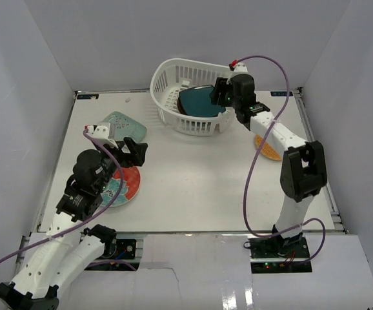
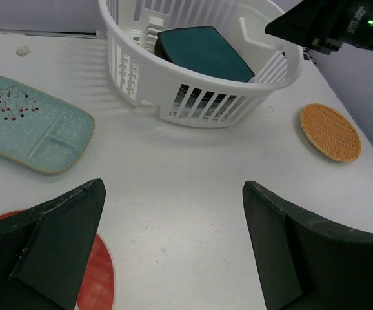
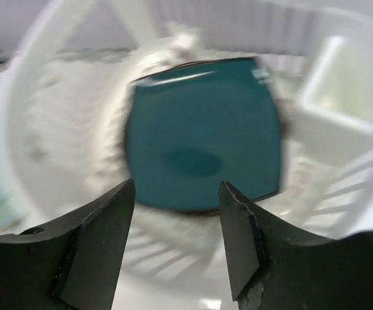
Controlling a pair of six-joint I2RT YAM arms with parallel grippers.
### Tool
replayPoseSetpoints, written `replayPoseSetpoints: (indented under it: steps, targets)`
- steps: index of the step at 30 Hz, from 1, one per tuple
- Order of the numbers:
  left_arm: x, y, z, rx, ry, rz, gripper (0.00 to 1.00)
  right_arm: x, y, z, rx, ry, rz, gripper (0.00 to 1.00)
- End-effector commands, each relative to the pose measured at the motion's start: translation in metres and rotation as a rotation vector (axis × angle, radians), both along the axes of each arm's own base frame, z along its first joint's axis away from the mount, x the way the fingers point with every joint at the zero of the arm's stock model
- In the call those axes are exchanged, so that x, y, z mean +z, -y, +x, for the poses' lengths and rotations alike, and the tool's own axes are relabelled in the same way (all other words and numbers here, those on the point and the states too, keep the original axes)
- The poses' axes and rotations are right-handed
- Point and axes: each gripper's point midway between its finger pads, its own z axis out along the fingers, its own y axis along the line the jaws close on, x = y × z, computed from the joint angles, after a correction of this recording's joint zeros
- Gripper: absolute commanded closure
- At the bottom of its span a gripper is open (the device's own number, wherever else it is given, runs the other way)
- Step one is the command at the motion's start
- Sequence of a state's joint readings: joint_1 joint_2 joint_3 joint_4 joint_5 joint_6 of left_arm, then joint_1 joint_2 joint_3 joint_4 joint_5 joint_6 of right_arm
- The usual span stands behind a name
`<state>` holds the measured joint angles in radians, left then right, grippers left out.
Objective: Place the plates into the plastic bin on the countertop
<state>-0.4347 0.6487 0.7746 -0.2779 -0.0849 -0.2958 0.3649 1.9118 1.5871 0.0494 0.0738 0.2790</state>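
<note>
One teal plate (image 1: 201, 102) shows in the bin (image 1: 196, 123), three outside.

The white-shelled left arm (image 1: 51, 248) and right arm (image 1: 278, 137) have bulky black joint housings, a looping purple cable (image 1: 267, 57) apiece, and matt black wedge-fingered ends, the left gripper (image 2: 173, 245) and right gripper (image 3: 177, 213) (a tiny green light (image 2: 369, 21) shows on the right wrist).

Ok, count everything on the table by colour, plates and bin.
Dark teal square plate: 1
Pale mint rectangular plate: 1
Red-and-teal round plate: 1
Orange woven-look round plate: 1
White slotted plastic bin: 1
Total: 5 visible; anything under the teal one is hidden.
</note>
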Motion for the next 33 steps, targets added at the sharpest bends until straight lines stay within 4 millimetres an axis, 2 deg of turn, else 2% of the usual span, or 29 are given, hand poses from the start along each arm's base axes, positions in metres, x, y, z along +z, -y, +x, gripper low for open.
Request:
replayPoseSetpoints:
  steps: [1,2,4,5,7,8,9,10,13,14,15,16,17,18,19,20,22,25,26,27,29,30,31,32,33]
  targets:
    - [0.010,-0.016,0.000,0.072,0.037,0.003,0.02,0.068,-0.088,-0.084,0.307,0.145,0.127,0.40]
    - [0.012,-0.023,0.001,0.111,0.045,-0.001,0.02,0.053,-0.117,-0.121,0.396,0.136,0.168,0.41]
    - [0.017,-0.031,-0.002,0.148,0.070,-0.015,0.02,0.039,-0.152,-0.160,0.504,0.091,0.283,0.41]
    - [0.016,-0.035,-0.002,0.171,0.072,-0.020,0.02,0.008,-0.173,-0.189,0.566,0.012,0.294,0.41]
    - [0.019,-0.038,-0.003,0.187,0.086,-0.031,0.02,-0.015,-0.196,-0.215,0.628,-0.061,0.338,0.40]
    - [0.021,-0.040,-0.005,0.192,0.096,-0.040,0.02,-0.041,-0.216,-0.232,0.663,-0.132,0.343,0.38]
    - [0.020,-0.040,-0.005,0.194,0.095,-0.043,0.02,-0.049,-0.228,-0.238,0.676,-0.163,0.344,0.35]
    - [0.021,-0.040,-0.006,0.192,0.100,-0.046,0.02,-0.077,-0.245,-0.254,0.715,-0.234,0.328,0.34]
    - [0.020,-0.040,-0.005,0.191,0.096,-0.041,0.02,-0.096,-0.273,-0.266,0.747,-0.308,0.345,0.28]
    - [0.018,-0.039,-0.005,0.186,0.091,-0.041,0.02,-0.121,-0.284,-0.276,0.762,-0.359,0.333,0.27]
    - [0.018,-0.039,-0.004,0.186,0.089,-0.041,0.02,-0.120,-0.294,-0.276,0.758,-0.382,0.358,0.27]
    - [0.018,-0.039,-0.004,0.186,0.091,-0.041,0.02,-0.130,-0.300,-0.282,0.775,-0.419,0.370,0.27]
    - [0.018,-0.039,-0.005,0.187,0.092,-0.038,0.02,-0.152,-0.306,-0.290,0.779,-0.469,0.373,0.28]
    - [0.019,-0.040,-0.006,0.187,0.096,-0.038,0.02,-0.149,-0.315,-0.290,0.779,-0.477,0.420,0.30]
    - [0.020,-0.039,-0.006,0.184,0.099,-0.039,0.02,-0.157,-0.321,-0.292,0.775,-0.503,0.426,0.32]
    - [0.021,-0.039,-0.006,0.184,0.101,-0.038,0.02,-0.179,-0.325,-0.297,0.770,-0.549,0.412,0.34]
    - [0.021,-0.039,-0.006,0.183,0.101,-0.038,0.02,-0.193,-0.334,-0.298,0.755,-0.586,0.412,0.39]
    - [0.021,-0.040,-0.007,0.182,0.103,-0.036,0.02,-0.201,-0.342,-0.299,0.741,-0.599,0.398,0.50]
    - [0.021,-0.040,-0.007,0.182,0.103,-0.036,0.02,-0.202,-0.343,-0.299,0.743,-0.600,0.392,0.63]
    - [0.021,-0.040,-0.007,0.184,0.104,-0.036,0.02,-0.202,-0.342,-0.300,0.751,-0.606,0.391,0.70]
    - [0.023,-0.041,-0.008,0.184,0.111,-0.037,0.02,-0.197,-0.336,-0.304,0.760,-0.602,0.394,0.92]
    - [0.024,-0.040,-0.009,0.182,0.111,-0.039,0.02,-0.192,-0.331,-0.306,0.766,-0.594,0.399,0.92]
    - [0.024,-0.041,-0.009,0.182,0.113,-0.038,0.02,-0.160,-0.326,-0.302,0.784,-0.540,0.434,0.92]
    - [0.024,-0.041,-0.009,0.184,0.113,-0.038,0.02,-0.160,-0.311,-0.307,0.784,-0.527,0.444,0.92]
    - [0.025,-0.041,-0.009,0.182,0.116,-0.038,0.02,-0.146,-0.302,-0.308,0.803,-0.508,0.461,0.92]
